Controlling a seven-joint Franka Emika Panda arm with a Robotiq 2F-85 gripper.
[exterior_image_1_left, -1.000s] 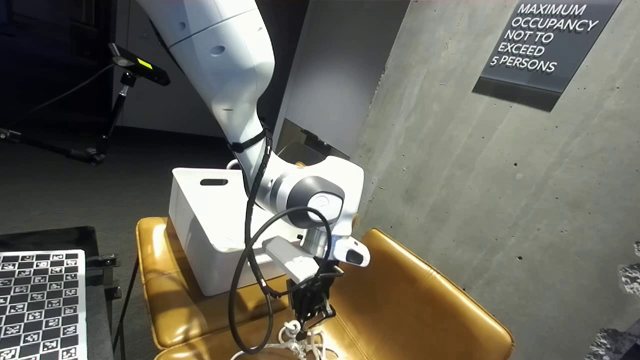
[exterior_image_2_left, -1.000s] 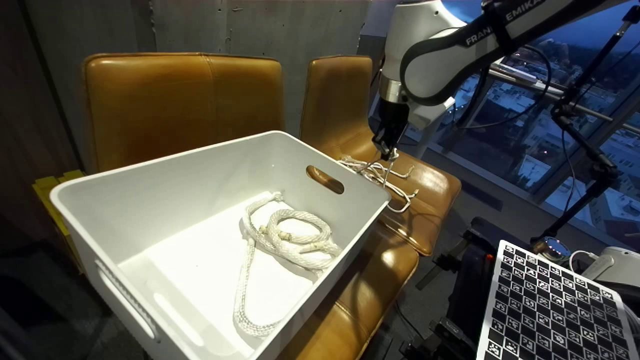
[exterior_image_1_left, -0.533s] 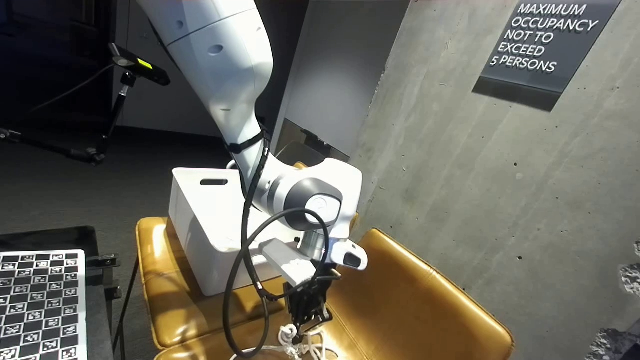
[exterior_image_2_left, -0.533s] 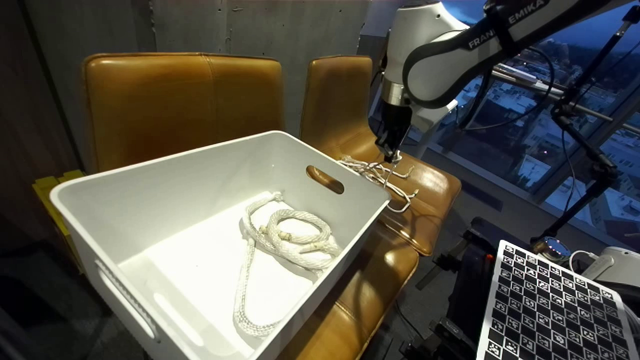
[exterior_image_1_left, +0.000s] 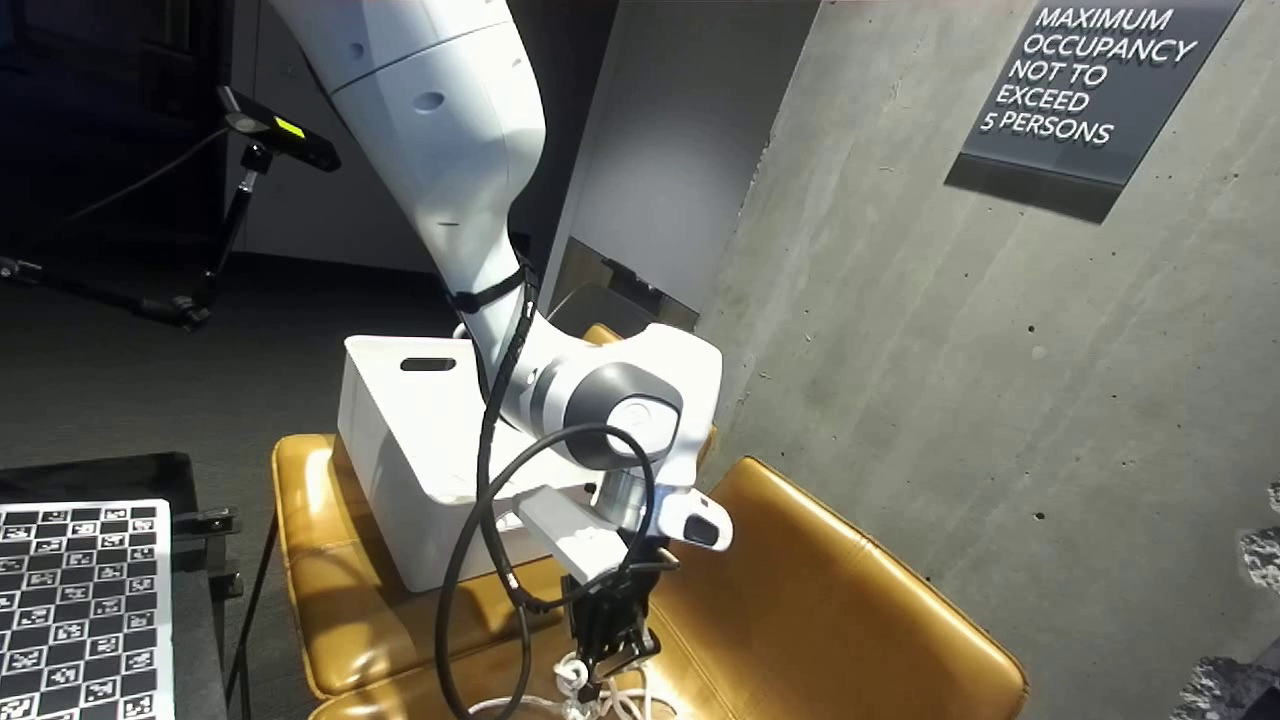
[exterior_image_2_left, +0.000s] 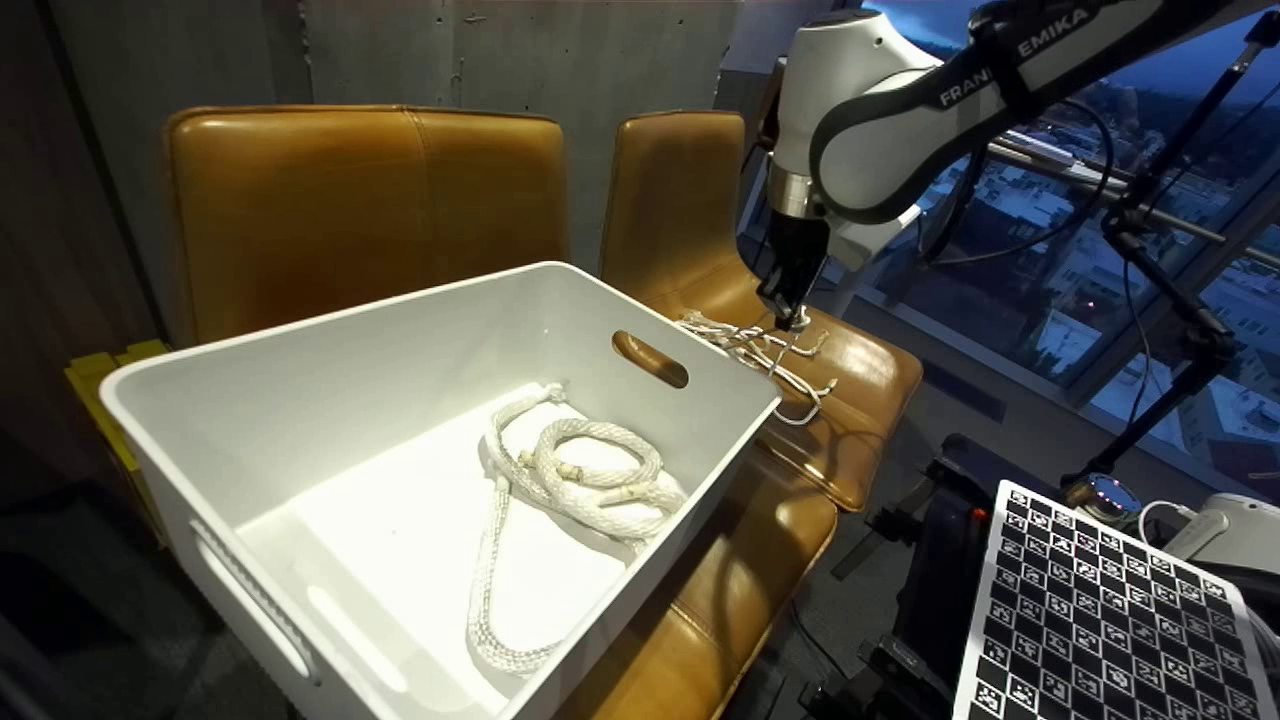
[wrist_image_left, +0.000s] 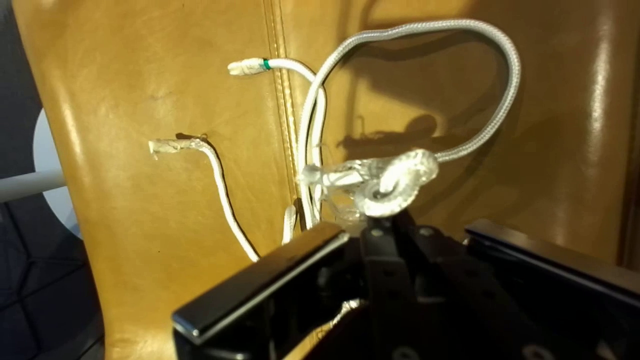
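Between the nearly joined tips of the claw (wrist_image_left: 401, 225), a shiny knot (wrist_image_left: 407, 172) in a thin pale rope (wrist_image_left: 460, 25) is pinched, apparently held just above the tan seat (wrist_image_left: 175, 210), over which the loose strands (wrist_image_left: 280, 63) are spread. Over the past second the claw has been lowered slightly and carried farther from the white box (exterior_image_2_left: 400, 370), and the knot has been brought along, so the grip is judged to be holding while the rope is handled outside the box. Compared with the earlier frame, no change is seen in the box, where a thick white rope (exterior_image_2_left: 487, 570) is left partly coiled.
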